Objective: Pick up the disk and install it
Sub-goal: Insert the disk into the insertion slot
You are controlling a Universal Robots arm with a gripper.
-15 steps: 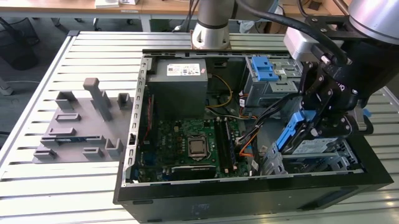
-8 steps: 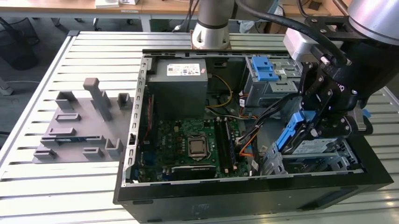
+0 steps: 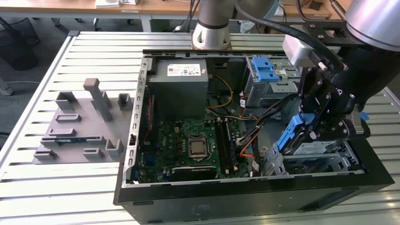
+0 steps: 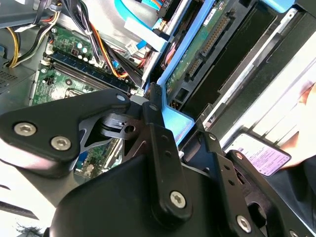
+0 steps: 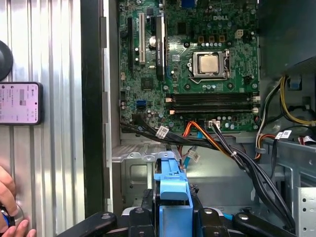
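exterior view: the disk [image 3: 292, 137] is clamped between the fingers of the hand [image 3: 322, 133], over the drive cage [image 3: 319, 161] at the computer case's [image 3: 250, 197] four o'clock corner.

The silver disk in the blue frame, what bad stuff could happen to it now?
1. The black gripper holds the flat silver disk in its blue plastic carrier tilted over the metal drive cage; it might catch on the cage edge instead of sliding in.
2. The bundle of black and orange cables runs close beside the cage and could get snagged or pinched.
3. A person's hand rests near the black computer case; it may be safer kept back.
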